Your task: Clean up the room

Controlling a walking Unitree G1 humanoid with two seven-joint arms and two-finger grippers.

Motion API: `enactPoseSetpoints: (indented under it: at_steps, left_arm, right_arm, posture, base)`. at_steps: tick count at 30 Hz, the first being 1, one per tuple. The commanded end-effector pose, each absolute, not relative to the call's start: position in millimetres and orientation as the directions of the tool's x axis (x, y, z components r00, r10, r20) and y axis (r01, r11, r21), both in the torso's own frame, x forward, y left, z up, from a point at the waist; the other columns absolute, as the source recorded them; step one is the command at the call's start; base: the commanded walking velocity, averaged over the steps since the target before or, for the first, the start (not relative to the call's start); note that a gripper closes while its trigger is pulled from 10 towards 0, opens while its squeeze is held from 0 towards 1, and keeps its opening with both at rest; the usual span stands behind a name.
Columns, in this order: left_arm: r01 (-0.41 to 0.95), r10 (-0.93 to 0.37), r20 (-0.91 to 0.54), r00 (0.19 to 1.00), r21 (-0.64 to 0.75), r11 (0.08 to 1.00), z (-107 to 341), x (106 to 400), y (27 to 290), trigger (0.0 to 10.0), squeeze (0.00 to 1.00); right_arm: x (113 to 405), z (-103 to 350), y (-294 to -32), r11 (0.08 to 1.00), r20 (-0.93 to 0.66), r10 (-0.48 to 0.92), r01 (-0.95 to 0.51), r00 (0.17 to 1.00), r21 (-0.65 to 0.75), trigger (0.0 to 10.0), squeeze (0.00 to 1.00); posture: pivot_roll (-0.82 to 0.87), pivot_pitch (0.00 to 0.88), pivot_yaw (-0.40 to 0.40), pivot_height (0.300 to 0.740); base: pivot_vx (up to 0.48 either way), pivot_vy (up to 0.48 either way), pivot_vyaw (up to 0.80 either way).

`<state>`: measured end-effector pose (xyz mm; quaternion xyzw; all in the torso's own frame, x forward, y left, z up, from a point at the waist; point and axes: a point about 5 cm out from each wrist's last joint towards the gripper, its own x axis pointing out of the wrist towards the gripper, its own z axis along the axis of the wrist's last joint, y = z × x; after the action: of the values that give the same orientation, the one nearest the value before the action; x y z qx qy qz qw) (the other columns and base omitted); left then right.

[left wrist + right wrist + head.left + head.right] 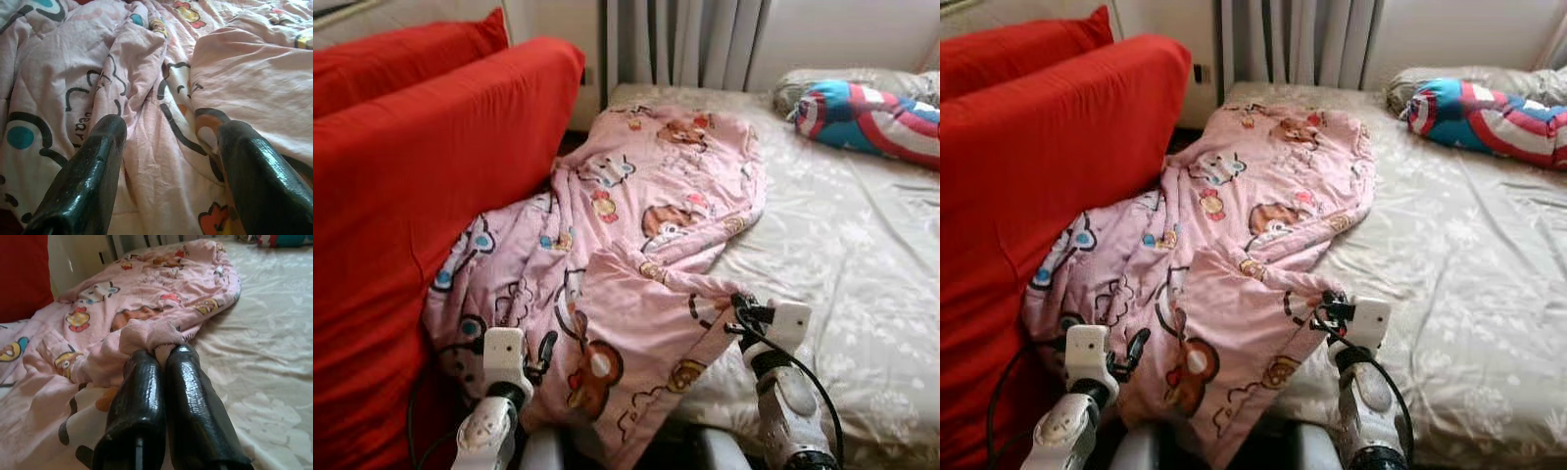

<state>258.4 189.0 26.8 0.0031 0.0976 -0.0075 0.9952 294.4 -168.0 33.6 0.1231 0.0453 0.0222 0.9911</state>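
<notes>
Lying crumpled across the bed's near left part: one pink blanket point(626, 255) with cartoon prints, its left edge slumped against red cushions standing on edge, its lower end hanging off the mattress edge toward the robot.

Right gripper point(161, 357): fingers pressed together on a small bunched fold of the blanket, at the near edge of a flap turned back over itself. Left gripper point(168, 142): fingers spread wide, resting over the blanket's lower left part with cloth between them, nothing pinched.

Bed sheet point(842, 264): beige, patterned, bare on the right side. Striped pillow point(871, 117) in red, white and blue at the far right corner, a paler pillow behind it.

Progress, as judged: early. One corner is gripped; the blanket is neither spread nor folded, and most of it remains heaped and wrinkled. Left to do: secure a second hold, then straighten or fold.

Hard to make out: the blanket's hanging end and the floor are cut off below the frame; what looks like a gap between cushions and bed is covered by cloth.
</notes>
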Motion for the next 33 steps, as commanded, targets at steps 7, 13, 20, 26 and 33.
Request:
enactPoseSetpoints:
  at_steps: [7, 13, 20, 26, 33]
  left_arm:
    - [-0.034, 0.042, -0.235, 0.971, 0.035, 0.999, 17, 255, 209, 10.0, 0.00]
    - [-0.033, 0.041, -0.280, 0.959, 0.032, 0.999, 6, 250, 210, 10.0, 0.00]
    - [-0.038, 0.065, -0.410, 0.910, 0.075, 0.996, -19, 242, 214, 10.0, 0.00]
    - [-0.027, 0.067, -0.491, 0.868, 0.088, 0.996, -33, 232, 218, 10.0, 0.00]
    - [-0.004, 0.052, -0.601, 0.798, 0.081, 0.997, -50, 217, 217, 10.0, 0.00]
  right_arm:
    - [297, 41, -167, 0.977, -0.059, 0.055, -0.041, 0.997, 0.210, 10.0, 0.00]
    - [295, 39, -166, 0.976, -0.068, 0.041, -0.025, 0.997, 0.218, 10.0, 0.00]
    - [295, 39, -162, 0.977, -0.073, 0.044, -0.028, 0.996, 0.211, 10.0, 0.00]
    - [295, 41, -162, 0.981, -0.063, 0.046, -0.034, 0.997, 0.191, 10.0, 0.00]
    - [297, 43, -160, 0.979, -0.052, 0.039, -0.028, 0.998, 0.201, 10.0, 0.00]
  posture:
    - [-0.01, 0.000, -0.003, 0.698]
    - [0.00, 0.005, 0.001, 0.738]
    - [0.00, 0.019, -0.004, 0.740]
    - [-0.01, 0.032, -0.011, 0.740]
    - [-0.01, 0.037, -0.016, 0.740]
  base:
    - [0.000, 0.000, 0.00]
    - [0.000, 0.000, 0.00]
    - [0.000, 0.000, 0.00]
    - [0.000, 0.000, 0.00]
    - [0.000, 0.000, 0.00]
